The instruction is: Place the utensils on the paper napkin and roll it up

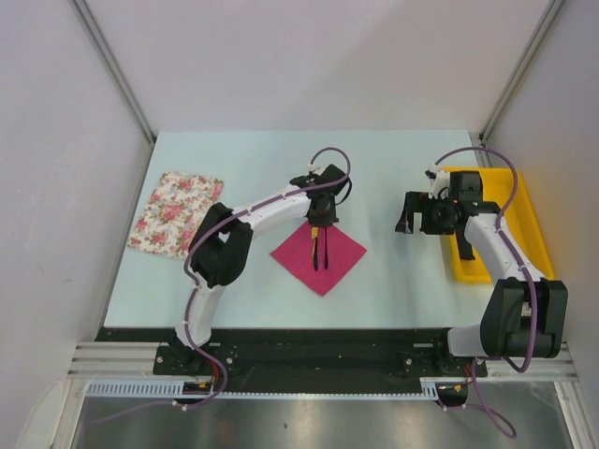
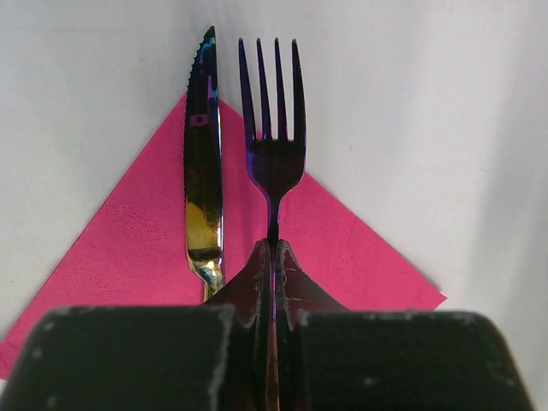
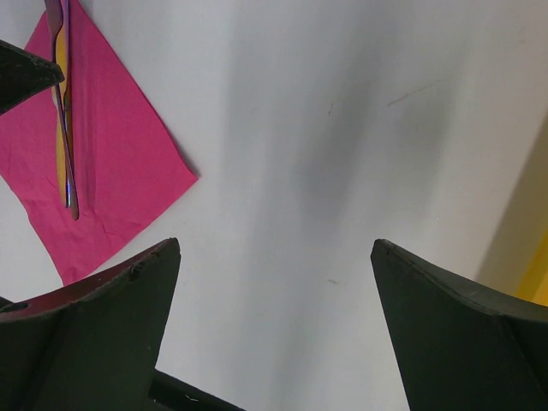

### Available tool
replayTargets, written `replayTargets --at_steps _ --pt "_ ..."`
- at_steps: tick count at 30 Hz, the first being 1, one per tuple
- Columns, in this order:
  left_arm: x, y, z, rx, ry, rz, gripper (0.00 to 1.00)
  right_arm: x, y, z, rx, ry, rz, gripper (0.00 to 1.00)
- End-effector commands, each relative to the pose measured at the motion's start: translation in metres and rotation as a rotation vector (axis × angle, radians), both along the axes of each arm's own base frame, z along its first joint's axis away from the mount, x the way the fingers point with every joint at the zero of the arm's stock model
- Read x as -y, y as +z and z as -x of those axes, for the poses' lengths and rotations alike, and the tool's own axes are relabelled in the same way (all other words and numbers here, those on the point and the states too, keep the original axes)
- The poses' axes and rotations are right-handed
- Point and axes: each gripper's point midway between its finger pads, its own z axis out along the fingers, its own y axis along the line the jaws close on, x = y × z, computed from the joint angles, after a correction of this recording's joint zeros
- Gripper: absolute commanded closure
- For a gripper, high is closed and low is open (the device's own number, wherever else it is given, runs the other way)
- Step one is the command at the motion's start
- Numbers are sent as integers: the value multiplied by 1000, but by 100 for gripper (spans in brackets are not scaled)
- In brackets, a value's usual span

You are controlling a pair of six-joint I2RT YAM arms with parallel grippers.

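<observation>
A yellow tray sits at the table's right edge, partly covered by the right arm. On the central pink napkin, the left gripper is clenched on the purple fork, which lies beside the knife. The right gripper gapes wide, grasping nothing.

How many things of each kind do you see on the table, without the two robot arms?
Knife: 1
Fork: 1
Pink paper napkin: 1
Floral cloth: 1
Yellow tray: 1
Total: 5
</observation>
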Motion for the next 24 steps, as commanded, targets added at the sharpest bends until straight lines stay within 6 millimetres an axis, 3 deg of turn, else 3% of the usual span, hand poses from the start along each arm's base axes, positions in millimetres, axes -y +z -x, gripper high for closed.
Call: replayTargets --at_steps 1,16,24 --pt "4 11 -13 54 14 2 99 0 10 -3 37 0 -8 0" --pt "-10 -2 -19 49 31 -46 95 1 6 -7 35 -1 -15 0" --pt "-8 -9 -17 25 27 -36 94 2 4 -9 30 -2 -11 0"
